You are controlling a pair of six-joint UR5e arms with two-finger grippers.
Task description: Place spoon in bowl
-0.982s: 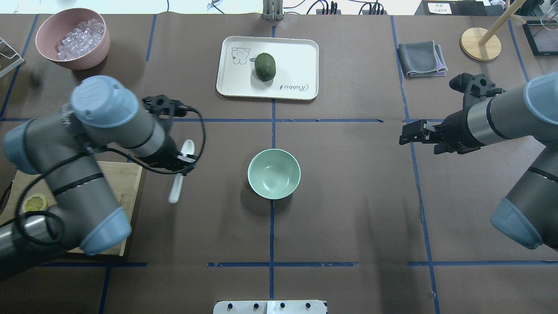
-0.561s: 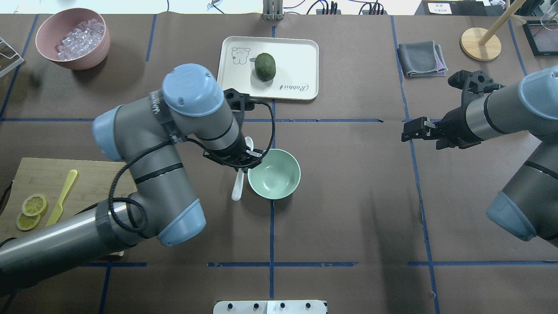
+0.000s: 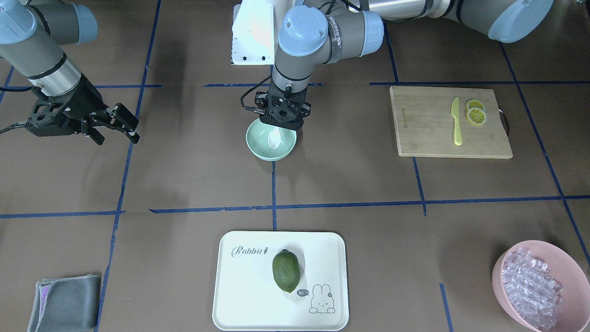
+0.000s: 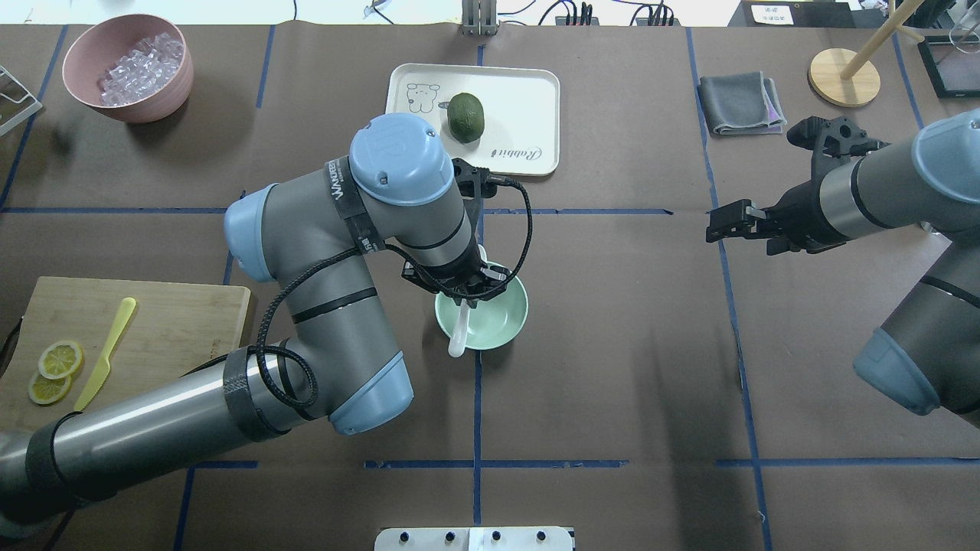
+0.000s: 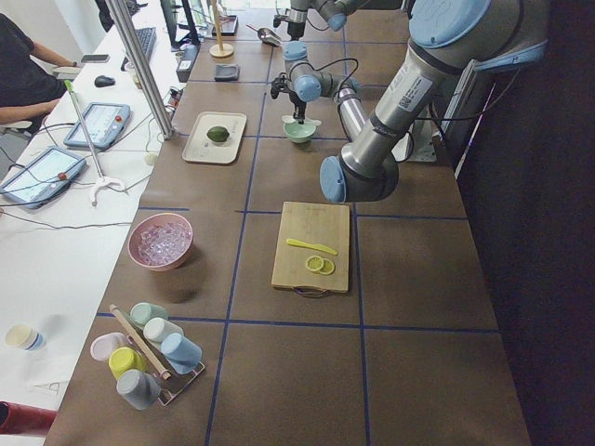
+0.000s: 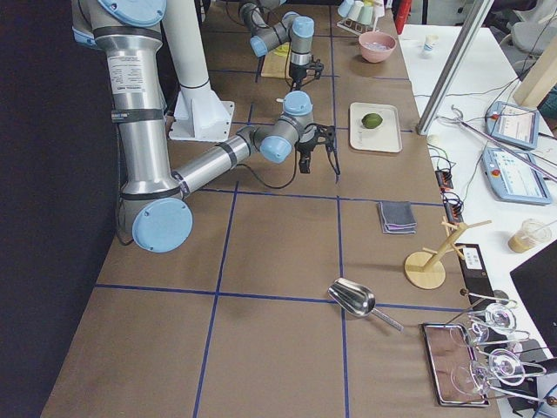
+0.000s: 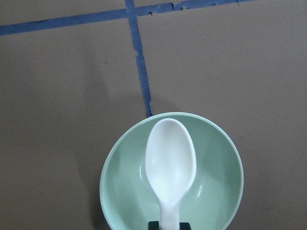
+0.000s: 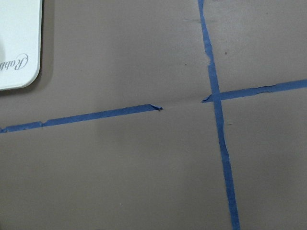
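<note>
My left gripper (image 4: 462,289) is shut on the middle of the white spoon (image 4: 458,337) and holds it over the mint-green bowl (image 4: 507,308) at the table's centre. In the front-facing view the gripper (image 3: 281,121) hangs over the bowl's (image 3: 255,143) robot-side rim, and the spoon's scoop (image 3: 274,138) lies within the bowl's outline. The left wrist view shows the scoop (image 7: 170,163) over the bowl's inside (image 7: 218,182). The handle end sticks out past the near rim. My right gripper (image 4: 718,226) is open and empty, far to the right above bare table.
A white tray (image 4: 521,99) with a green avocado (image 4: 465,116) lies behind the bowl. A pink bowl of ice cubes (image 4: 126,65) stands at the back left. A cutting board (image 4: 176,321) with a yellow knife (image 4: 107,352) and lemon slices lies at the left. A grey cloth (image 4: 741,103) lies at the back right.
My left arm has swung right with the spoon in its gripper, from left of the bowl to over it. The right gripper has drifted slightly away from me.
</note>
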